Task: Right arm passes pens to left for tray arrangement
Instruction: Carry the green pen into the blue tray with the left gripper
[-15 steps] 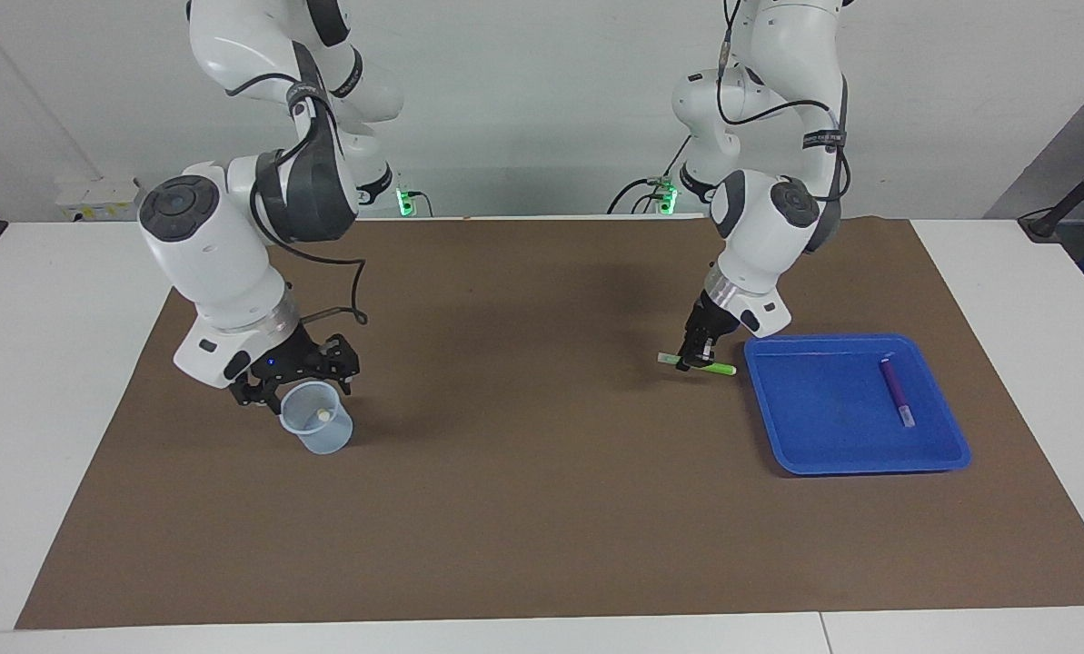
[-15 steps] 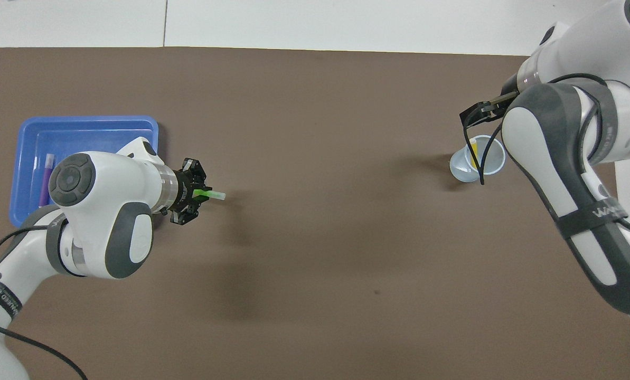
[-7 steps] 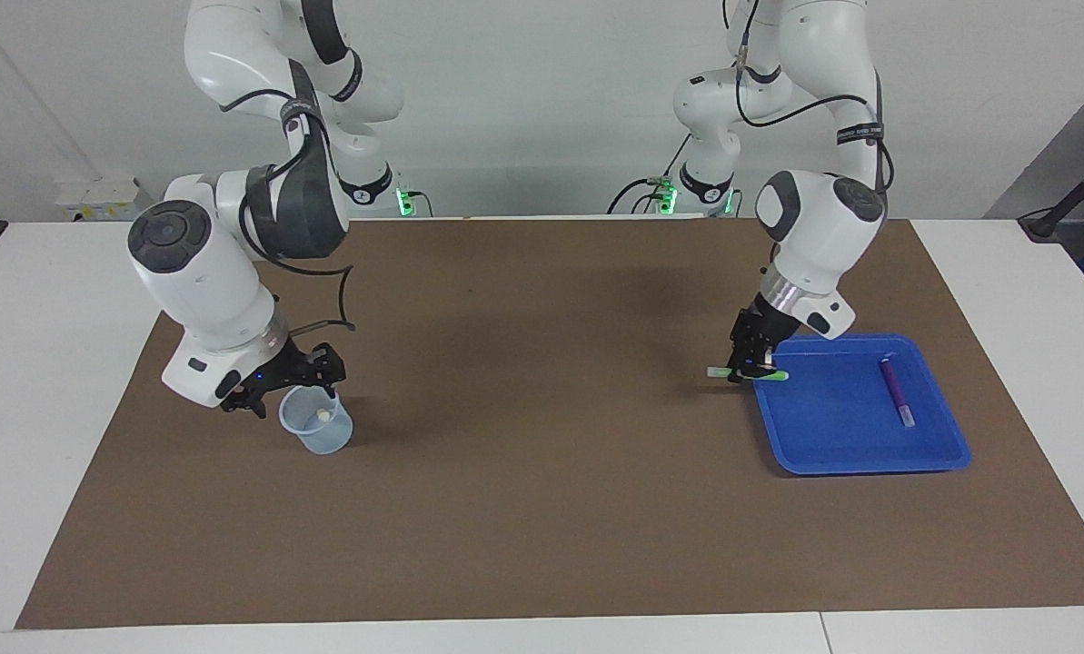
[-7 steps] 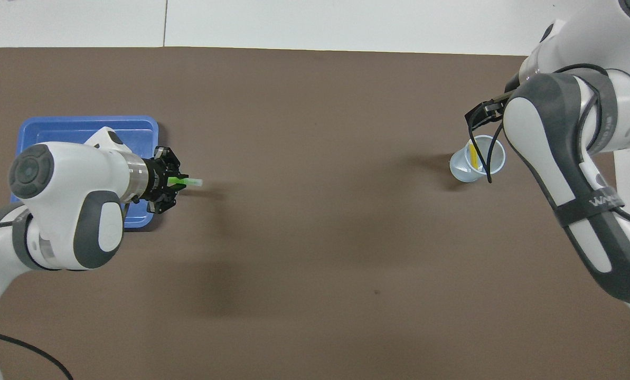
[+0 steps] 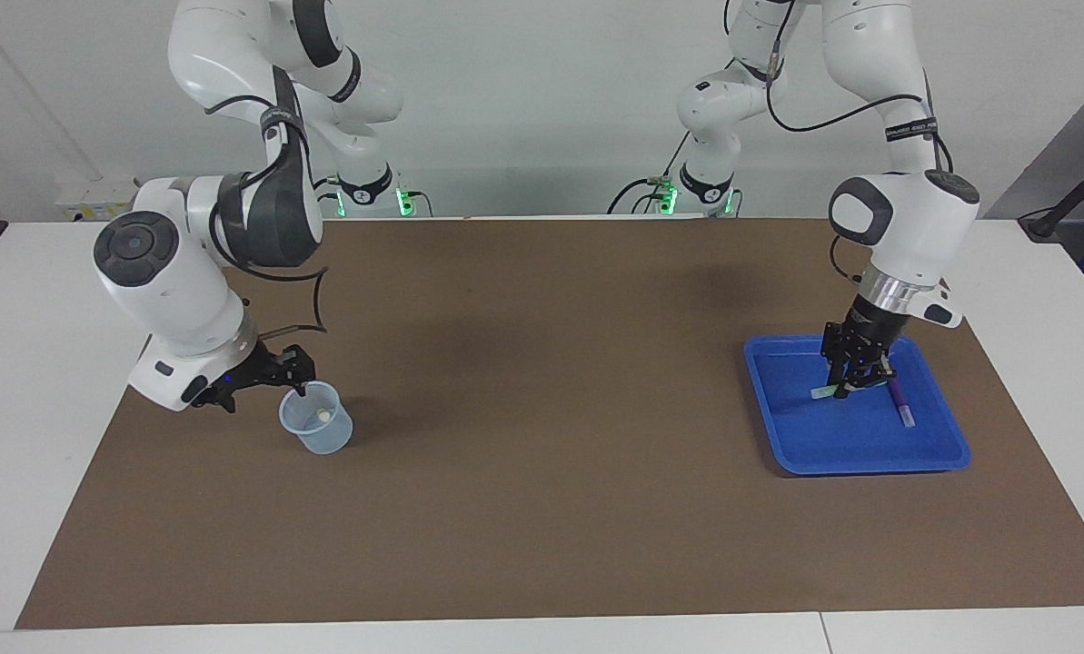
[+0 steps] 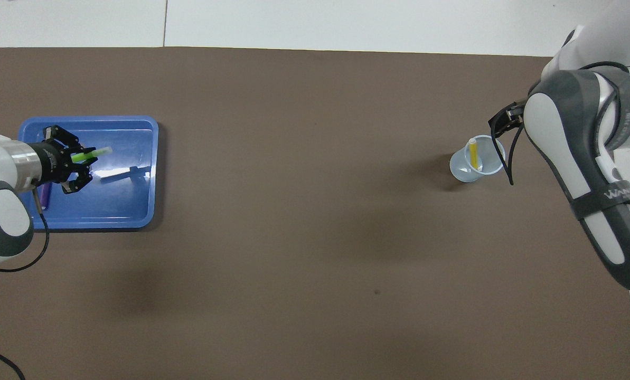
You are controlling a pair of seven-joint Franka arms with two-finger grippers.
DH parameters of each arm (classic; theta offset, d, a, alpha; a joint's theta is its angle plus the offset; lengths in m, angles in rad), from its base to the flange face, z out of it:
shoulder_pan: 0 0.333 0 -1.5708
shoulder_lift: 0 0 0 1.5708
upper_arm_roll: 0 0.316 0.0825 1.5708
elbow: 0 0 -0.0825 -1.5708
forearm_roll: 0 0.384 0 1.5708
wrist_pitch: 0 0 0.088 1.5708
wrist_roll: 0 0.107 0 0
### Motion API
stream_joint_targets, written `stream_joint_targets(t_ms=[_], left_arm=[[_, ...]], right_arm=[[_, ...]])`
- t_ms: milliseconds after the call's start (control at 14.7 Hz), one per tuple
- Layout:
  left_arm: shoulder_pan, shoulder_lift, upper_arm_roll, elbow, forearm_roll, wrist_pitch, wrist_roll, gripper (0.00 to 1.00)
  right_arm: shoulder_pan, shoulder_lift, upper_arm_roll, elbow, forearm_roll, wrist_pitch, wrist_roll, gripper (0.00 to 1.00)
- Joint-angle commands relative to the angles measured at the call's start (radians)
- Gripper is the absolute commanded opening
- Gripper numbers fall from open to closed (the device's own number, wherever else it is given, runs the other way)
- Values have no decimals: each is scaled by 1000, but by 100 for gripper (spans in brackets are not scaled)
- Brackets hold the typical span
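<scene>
Three pens, one tray, one cup. Green pen (image 6: 90, 154) is clenched in the left tool (image 5: 849, 389), up in the air over the blue tray (image 5: 778, 427); its long axis runs roughly level, whitish end sticking out of the tool toward the right arm's end of the surface, green body partly hidden in the fingers. Purple pen (image 5: 897, 400) lies flat in the tray, just beside the left tool on the side toward the left arm's end; its long axis runs nearer-to-farther from the robots, pale end on the farther end. Yellow pen (image 6: 473, 153) stands tilted in the translucent cup (image 5: 316, 431), whitish end up. Right tool (image 5: 273, 377) hangs released, holding nothing, just beside the cup's rim. Brown mat (image 5: 523, 509) covers the surface.
</scene>
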Motion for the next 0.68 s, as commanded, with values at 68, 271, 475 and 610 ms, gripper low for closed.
stream_joint_targets(t_ms=[68,271,475,610], left_arm=[[30,60,-13,-11,-185,123,-1,0],[27,78,-13,-6,-212,151,1,0],[36,96,-11,-8,-229,151,-1,0],[39,100,-11,-16,-246,150,-3,0]], right_arm=[[7,13,17,15,-22,-17,-18,99],[18,13,18,3,-22,-12,-26,92],[18,16,18,-1,-19,-2,-26,92],[19,16,18,-1,-9,3,-20,91]])
